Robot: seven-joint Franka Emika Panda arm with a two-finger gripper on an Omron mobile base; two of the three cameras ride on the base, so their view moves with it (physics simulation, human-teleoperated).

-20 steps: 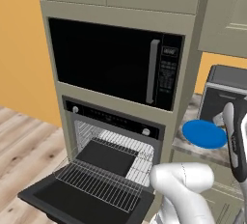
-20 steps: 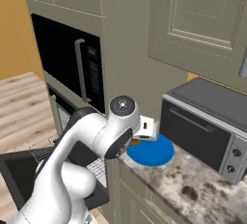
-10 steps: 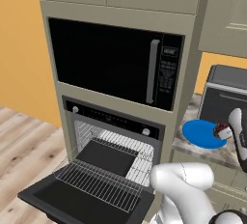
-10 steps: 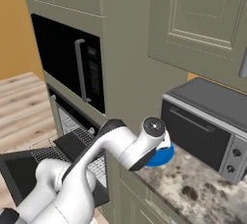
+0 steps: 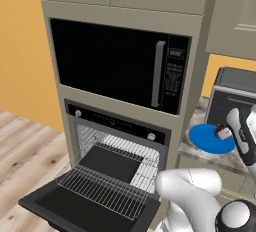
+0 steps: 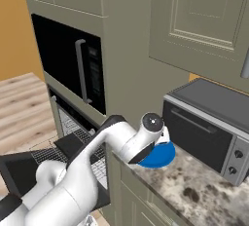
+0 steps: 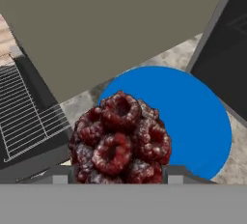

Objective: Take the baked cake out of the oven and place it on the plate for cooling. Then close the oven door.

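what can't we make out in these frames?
- Gripper fingertips: hand view, cut by the bottom edge; the cake covers the contact.
- Cake's height over the blue plate: unclear.
- Plate in right base view: partly behind the arm.
- Oven door handle: too dark, left base view.

Black microwave above, silver toaster oven on speckled counter, wood floor

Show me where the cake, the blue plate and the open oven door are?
cake [image 7: 120,138], hand view, middle of its berry-like top
blue plate [image 5: 207,137], left base view, bare left part of its surface
oven door [image 5: 55,207], left base view, dark inner face near its front edge
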